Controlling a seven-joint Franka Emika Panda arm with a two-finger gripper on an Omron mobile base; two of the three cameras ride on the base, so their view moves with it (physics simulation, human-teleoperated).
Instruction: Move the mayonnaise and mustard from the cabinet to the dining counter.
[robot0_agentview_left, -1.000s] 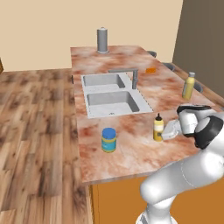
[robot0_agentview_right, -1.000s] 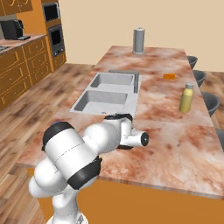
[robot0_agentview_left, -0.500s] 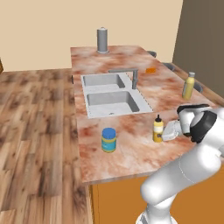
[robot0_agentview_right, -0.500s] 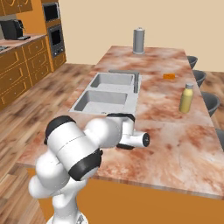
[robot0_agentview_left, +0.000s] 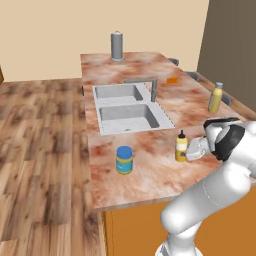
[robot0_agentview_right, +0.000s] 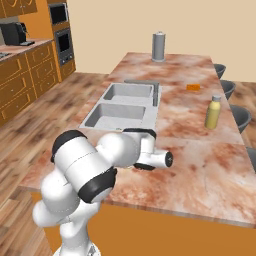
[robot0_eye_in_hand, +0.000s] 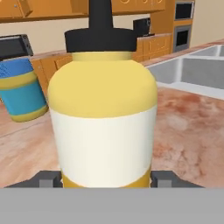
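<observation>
Nearest the camera on the hand, the tool (robot0_eye_in_hand: 106, 178) stands with its two dark fingertips (robot0_eye_in_hand: 49, 177) flanking the base of the mustard (robot0_eye_in_hand: 103, 113), one on each side; the jaws look closed on the bottle, so I judge it still clamped and not released. The mustard stands upright on the worktop (robot0_agentview_left: 150, 165), which is the dining counter, in front of the sink (robot0_agentview_left: 129, 116). From the left base view the tool (robot0_agentview_left: 192, 150) sits just beside the mustard (robot0_agentview_left: 181, 146) on its right.

The step in hand looks like the let-go after setting the bottle down, so the thing to do well is a clean retreat. Open the jaws first, then draw the tool straight back along its own line, away from the bottle, with the jaws kept wide (a sideways drift would catch that slim base and tip it). Lift only once the fingertips are past the bottle.

A little farther to the left stands the mayonnaise (robot0_agentview_left: 124, 159), upright on the same worktop and well apart from the mustard, so both task items appear delivered. To the right of the sink stands a yellowish bottle (robot0_agentview_left: 215, 98), and beyond lie a small orange thing (robot0_agentview_left: 172, 80) and, at the far end, a tall grey cylinder (robot0_agentview_left: 116, 46).
</observation>
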